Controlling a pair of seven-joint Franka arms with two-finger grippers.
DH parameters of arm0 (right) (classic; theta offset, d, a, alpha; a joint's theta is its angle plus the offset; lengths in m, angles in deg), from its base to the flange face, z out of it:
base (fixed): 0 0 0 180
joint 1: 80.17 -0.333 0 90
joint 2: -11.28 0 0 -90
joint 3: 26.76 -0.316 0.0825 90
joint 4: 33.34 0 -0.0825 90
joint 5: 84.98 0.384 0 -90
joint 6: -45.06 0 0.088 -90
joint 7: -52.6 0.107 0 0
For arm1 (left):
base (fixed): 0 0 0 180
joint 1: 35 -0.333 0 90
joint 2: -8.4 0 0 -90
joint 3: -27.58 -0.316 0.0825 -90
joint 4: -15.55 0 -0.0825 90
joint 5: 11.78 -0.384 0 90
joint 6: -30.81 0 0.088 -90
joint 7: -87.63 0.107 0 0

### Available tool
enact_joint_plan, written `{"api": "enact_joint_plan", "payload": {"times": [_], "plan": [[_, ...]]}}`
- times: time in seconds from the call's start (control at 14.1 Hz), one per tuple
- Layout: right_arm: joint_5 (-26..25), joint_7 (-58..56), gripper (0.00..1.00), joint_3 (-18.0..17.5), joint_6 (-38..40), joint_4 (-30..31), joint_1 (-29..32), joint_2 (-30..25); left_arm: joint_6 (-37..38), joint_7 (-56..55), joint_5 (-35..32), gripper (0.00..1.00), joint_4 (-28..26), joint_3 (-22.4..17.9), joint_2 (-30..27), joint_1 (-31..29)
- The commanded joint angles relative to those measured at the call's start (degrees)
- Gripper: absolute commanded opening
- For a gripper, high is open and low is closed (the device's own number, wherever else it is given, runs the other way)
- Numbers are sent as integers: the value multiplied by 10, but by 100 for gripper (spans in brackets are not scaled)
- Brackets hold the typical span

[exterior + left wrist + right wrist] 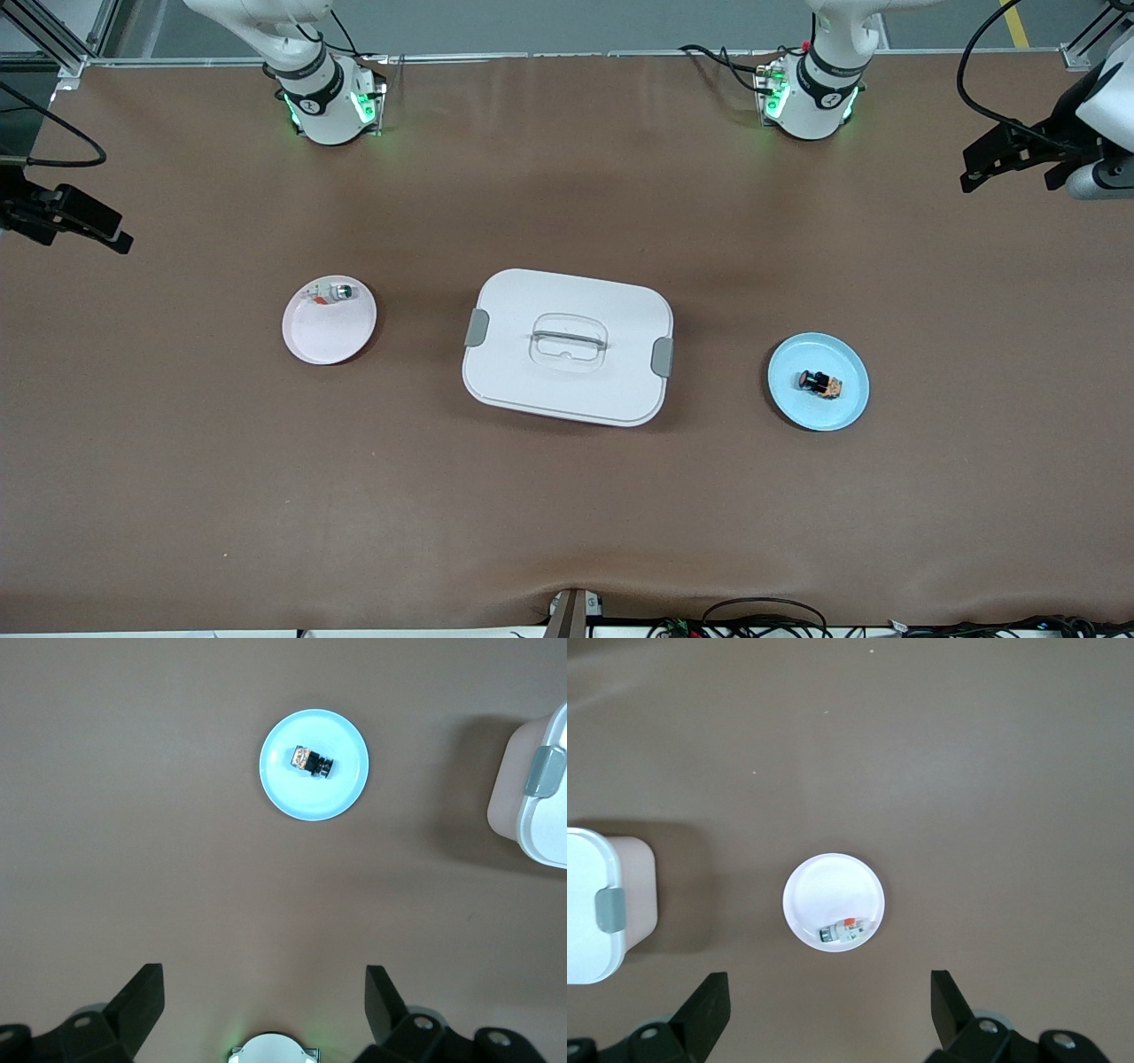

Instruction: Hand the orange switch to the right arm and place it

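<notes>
The orange switch (819, 384) (314, 762), a tiny black and orange part, lies on its side on a light blue plate (850, 409) (283, 793) toward the left arm's end of the table. My left gripper (264, 981) (1010, 168) hangs high over the table between its arm's base and that plate. It is open and holds nothing. My right gripper (830, 985) (80, 232) hangs just as high over the right arm's end, also open with nothing in it. Neither gripper touches anything.
A pale pink plate (323, 346) (819, 886) toward the right arm's end holds a white-and-clear switch (335, 291) (843, 932). A white lidded box (532, 390) (532, 819) (585, 904) with grey latches stands mid-table between the two plates. Brown table surface surrounds them.
</notes>
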Motion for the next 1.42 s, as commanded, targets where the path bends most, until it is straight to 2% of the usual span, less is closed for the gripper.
{"api": "enact_joint_plan", "payload": {"times": [0.0, 0.43, 0.64, 0.92, 1.14, 1.35], "plan": [[14, -22, 100, -1, 6, 0, 7, -8, 2, 6, 7, 100, 12, -1, 3, 1], [9, -25, 100, 0, 10, 0, 6, -9, 1, 7, 8, 100, 18, -2, 20, -1], [4, -25, 100, -3, 19, 0, 6, -9, -28, 8, 2, 100, 5, -1, 40, 0], [-2, -25, 100, 0, 18, 0, 6, -9, -122, 22, 1, 100, -65, 0, 48, 3], [-13, -25, 100, -1, 17, 0, 6, -9, -188, 77, 1, 100, -112, 0, 61, 2], [-15, -25, 100, 0, 16, 0, 6, -9, -287, 96, -1, 100, -183, 4, 67, 5]]}}
